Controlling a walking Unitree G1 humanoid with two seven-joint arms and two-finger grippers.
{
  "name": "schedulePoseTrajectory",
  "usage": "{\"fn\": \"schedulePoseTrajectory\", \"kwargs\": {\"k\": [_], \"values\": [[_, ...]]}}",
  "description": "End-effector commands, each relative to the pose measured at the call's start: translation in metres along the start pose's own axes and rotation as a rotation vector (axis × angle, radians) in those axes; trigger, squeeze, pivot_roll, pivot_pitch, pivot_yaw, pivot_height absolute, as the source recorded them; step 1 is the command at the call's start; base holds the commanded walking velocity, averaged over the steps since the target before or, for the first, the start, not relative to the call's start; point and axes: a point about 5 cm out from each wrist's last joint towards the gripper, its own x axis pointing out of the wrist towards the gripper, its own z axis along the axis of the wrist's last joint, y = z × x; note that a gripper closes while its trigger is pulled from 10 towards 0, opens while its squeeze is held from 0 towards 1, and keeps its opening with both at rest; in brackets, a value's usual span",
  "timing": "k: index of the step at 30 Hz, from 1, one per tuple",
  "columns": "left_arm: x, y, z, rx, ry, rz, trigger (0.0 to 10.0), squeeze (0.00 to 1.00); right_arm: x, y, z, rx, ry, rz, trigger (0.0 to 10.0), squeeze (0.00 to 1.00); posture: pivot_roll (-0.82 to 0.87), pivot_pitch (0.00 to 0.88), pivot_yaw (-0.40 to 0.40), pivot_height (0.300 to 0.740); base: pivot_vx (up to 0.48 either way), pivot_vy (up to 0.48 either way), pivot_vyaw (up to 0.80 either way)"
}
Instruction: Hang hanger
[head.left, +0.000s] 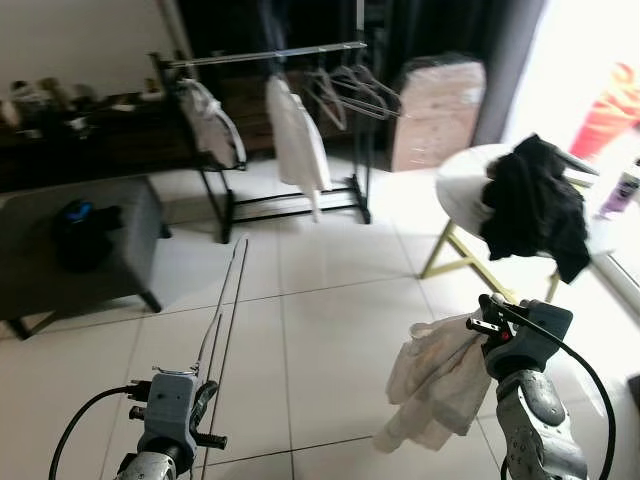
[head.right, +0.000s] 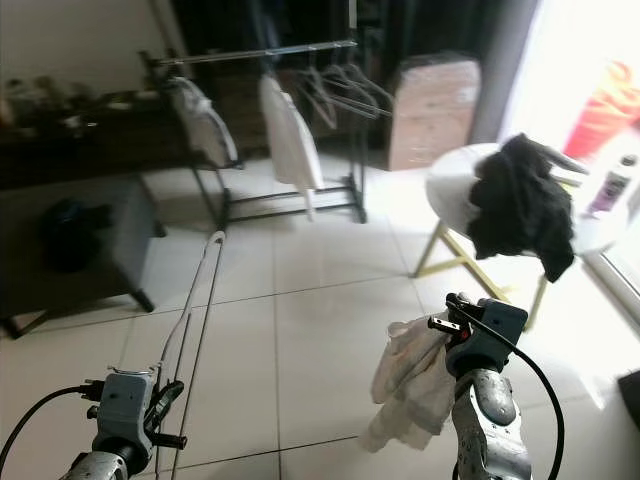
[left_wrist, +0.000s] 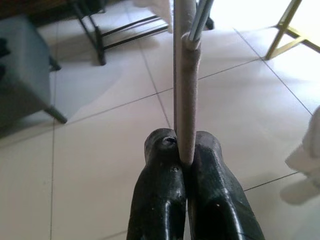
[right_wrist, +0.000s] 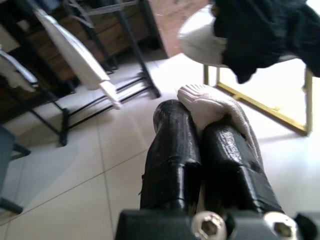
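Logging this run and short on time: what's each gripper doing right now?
Left gripper: shut on the hanger.
Right gripper: shut on the white garment.

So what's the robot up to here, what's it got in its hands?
The robot stands on the tiled floor some way from the clothes rack. Its left hand is shut on a thin metal hanger that points toward the rack. Its right hand is shut on a white garment that hangs loose below it. Two white garments and some bare hangers already hang on the rack. The garment is not yet on the hanger.
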Motion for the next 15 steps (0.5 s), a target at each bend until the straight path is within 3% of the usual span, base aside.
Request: {"fn": "schedulePoseTrajectory", "kwargs": {"k": [1, 5, 15], "values": [[-0.0017, 0.0044, 0.0014, 0.014, -0.012, 0.022, 10.0, 0.00, 0.0031, 0.0082, 0.0045, -0.029, -0.013, 0.036, 10.0, 0.00, -0.05, 0.081, 0.068, 0.740, 0.000, -0.480, -0.79], [-0.0018, 0.0045, 0.0008, -0.009, -0.008, 0.024, 10.0, 0.00, 0.0033, 0.0099, 0.0040, -0.039, -0.011, 0.042, 10.0, 0.00, -0.05, 0.080, 0.068, 0.740, 0.000, -0.337, -0.79], [-0.0025, 0.0061, -0.0023, -0.071, 0.001, 0.026, 10.0, 0.00, 0.0052, 0.0128, 0.0048, -0.054, -0.015, 0.049, 10.0, 0.00, -0.05, 0.072, 0.074, 0.740, 0.000, 0.000, -0.79]]}}
